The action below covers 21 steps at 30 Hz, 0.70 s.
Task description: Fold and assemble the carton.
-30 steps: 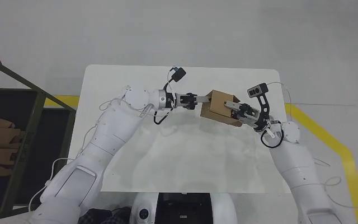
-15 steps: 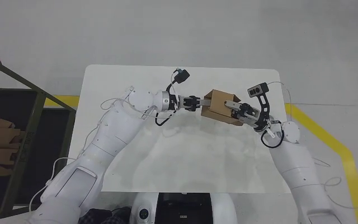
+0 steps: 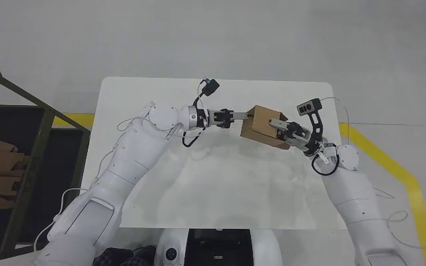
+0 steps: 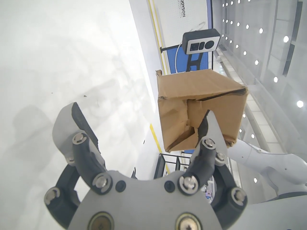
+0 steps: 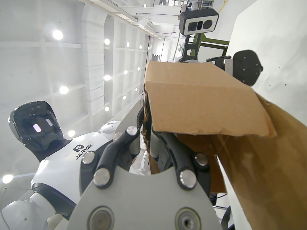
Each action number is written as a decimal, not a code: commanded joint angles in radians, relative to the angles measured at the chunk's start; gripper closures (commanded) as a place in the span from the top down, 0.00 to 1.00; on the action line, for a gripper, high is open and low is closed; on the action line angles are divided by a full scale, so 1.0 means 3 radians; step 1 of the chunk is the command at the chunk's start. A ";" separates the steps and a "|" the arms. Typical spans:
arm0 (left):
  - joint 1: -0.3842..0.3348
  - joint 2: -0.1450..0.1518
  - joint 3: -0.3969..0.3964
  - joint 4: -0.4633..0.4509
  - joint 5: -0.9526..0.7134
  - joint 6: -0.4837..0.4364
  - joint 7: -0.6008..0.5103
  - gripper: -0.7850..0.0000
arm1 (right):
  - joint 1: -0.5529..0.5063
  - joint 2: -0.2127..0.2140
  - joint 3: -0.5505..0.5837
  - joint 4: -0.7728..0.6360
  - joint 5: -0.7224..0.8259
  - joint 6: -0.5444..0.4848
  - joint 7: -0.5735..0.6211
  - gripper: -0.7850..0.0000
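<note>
A brown carton (image 3: pixel 264 124) is held above the white table (image 3: pixel 200 193), right of centre near the far side. My right gripper (image 3: pixel 282 130) is at its right end, shut on a cardboard wall; in the right wrist view the gripper (image 5: pixel 145 126) pinches the carton (image 5: pixel 203 101) at its edge, and a loose flap (image 5: pixel 263 149) hangs past it. My left gripper (image 3: pixel 239 118) is at the carton's left end, open. In the left wrist view this gripper (image 4: pixel 141 108) straddles empty space, and one fingertip (image 4: pixel 209 123) overlaps the folded end of the carton (image 4: pixel 201 96); contact cannot be told.
A dark metal frame with cardboard (image 3: pixel 23 156) stands beside the table's left edge. A yellow floor line (image 3: pixel 383 156) runs past the right side. The near half of the table is bare.
The left gripper stayed at the carton's left end. The carton and right gripper shifted a little to the right.
</note>
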 commanded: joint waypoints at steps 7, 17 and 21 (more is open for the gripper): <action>0.0286 0.0069 -0.0325 -0.0248 0.0135 -0.0651 0.0671 1.00 | 0.0078 0.0010 0.0004 0.0061 -0.0092 0.0118 0.0008 0.00; 0.0496 0.0122 -0.0500 -0.0496 0.0936 -0.1535 0.1349 1.00 | 0.0219 0.0049 0.0090 0.0123 -0.0191 0.0449 0.0015 0.00; 0.0517 0.0124 -0.0508 -0.0563 0.1523 -0.1616 0.1717 1.00 | 0.0279 0.0066 0.0131 0.0166 -0.0197 0.0570 0.0033 0.00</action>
